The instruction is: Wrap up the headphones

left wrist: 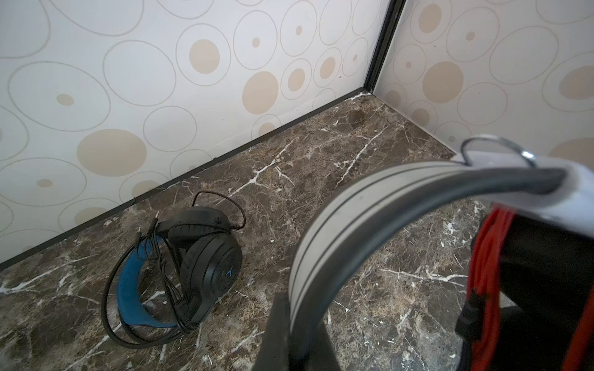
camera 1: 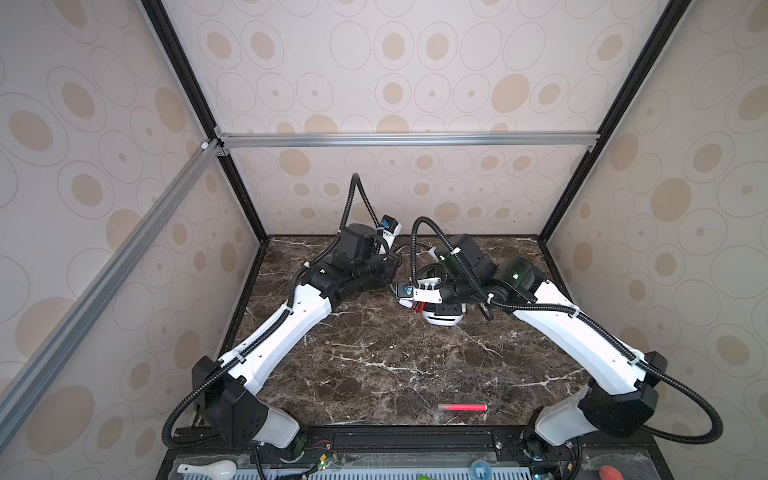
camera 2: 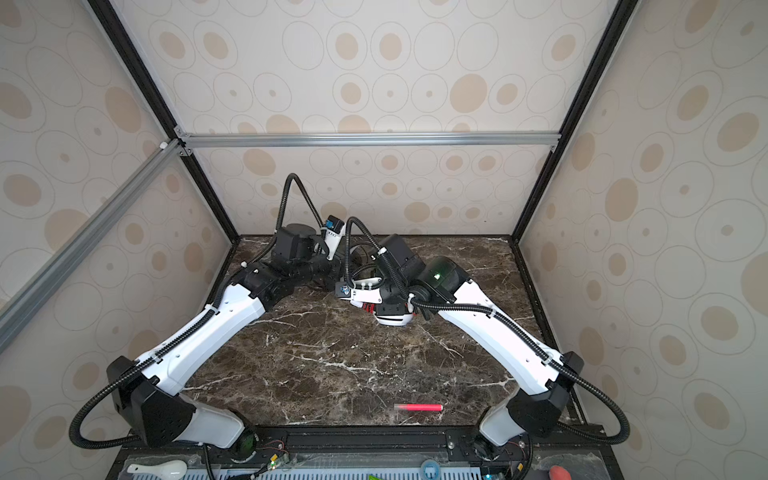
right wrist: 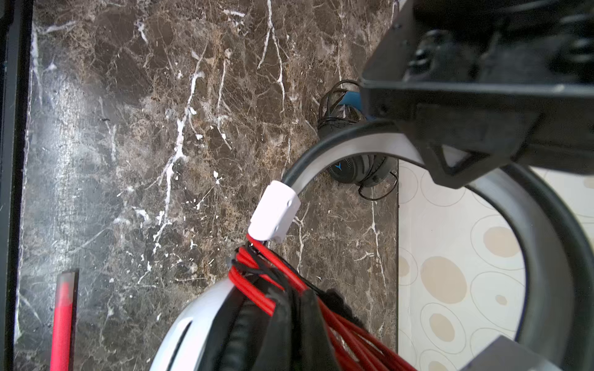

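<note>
The white headphones (right wrist: pixel 199 321) hang off the table between both grippers. My left gripper (left wrist: pixel 295 308) is shut on their grey, black-edged headband (left wrist: pixel 353 218). My right gripper (right wrist: pixel 295 305) is shut on the red cable (right wrist: pixel 257 279), which lies in a bundle of loops beside the white cup. In both top views the white cup (camera 1: pixel 442 319) (camera 2: pixel 392 319) shows under the right wrist at mid-table. The black headphones (left wrist: pixel 205 257) with a blue headband lie on the table near the back wall, their black cable looped around them.
A red stick (camera 1: pixel 462 407) (right wrist: pixel 62 321) lies near the table's front edge. Patterned walls close in the back and both sides. A white spoon (camera 1: pixel 208 468) and other small items sit on the front ledge below the arm bases.
</note>
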Controlling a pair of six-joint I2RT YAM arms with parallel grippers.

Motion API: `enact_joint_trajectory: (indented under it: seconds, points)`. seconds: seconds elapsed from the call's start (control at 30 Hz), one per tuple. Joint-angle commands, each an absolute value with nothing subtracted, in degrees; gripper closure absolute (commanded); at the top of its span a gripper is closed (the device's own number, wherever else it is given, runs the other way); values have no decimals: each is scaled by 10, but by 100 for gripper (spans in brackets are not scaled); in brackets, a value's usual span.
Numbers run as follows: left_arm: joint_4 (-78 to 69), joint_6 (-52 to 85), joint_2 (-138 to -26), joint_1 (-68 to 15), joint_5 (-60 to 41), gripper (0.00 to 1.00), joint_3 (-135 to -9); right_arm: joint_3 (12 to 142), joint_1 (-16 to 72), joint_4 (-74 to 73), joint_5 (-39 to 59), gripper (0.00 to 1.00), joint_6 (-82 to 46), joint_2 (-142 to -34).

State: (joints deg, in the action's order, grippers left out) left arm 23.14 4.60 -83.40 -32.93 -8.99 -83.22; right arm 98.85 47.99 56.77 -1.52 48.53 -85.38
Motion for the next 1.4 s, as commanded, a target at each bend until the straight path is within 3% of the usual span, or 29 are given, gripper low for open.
enact_joint_trajectory:
  seconds: [0.0, 0.17, 0.4, 0.7, 1.07, 1.23, 1.37]
  points:
    - [232, 45, -830, -320, -119, 100, -849, 950, 477, 517, -43, 100, 440, -830]
    - [236, 52, -846, -317, -122, 100, -864, 894, 473, 474, -49, 99, 396, -815]
    - [242, 57, -856, -315, -122, 100, -872, 822, 448, 403, -19, 82, 355, -765]
    - [267, 63, -872, -316, -91, 100, -885, 786, 429, 367, 4, 69, 333, -737]
    - [288, 116, -893, -315, -60, 100, -899, 747, 407, 330, 20, 64, 311, -709]
    - [297, 163, -924, -315, -37, 100, -911, 733, 383, 284, -7, 47, 265, -694]
    - [282, 227, -961, -316, -36, 100, -917, 733, 362, 276, -59, 40, 215, -694]
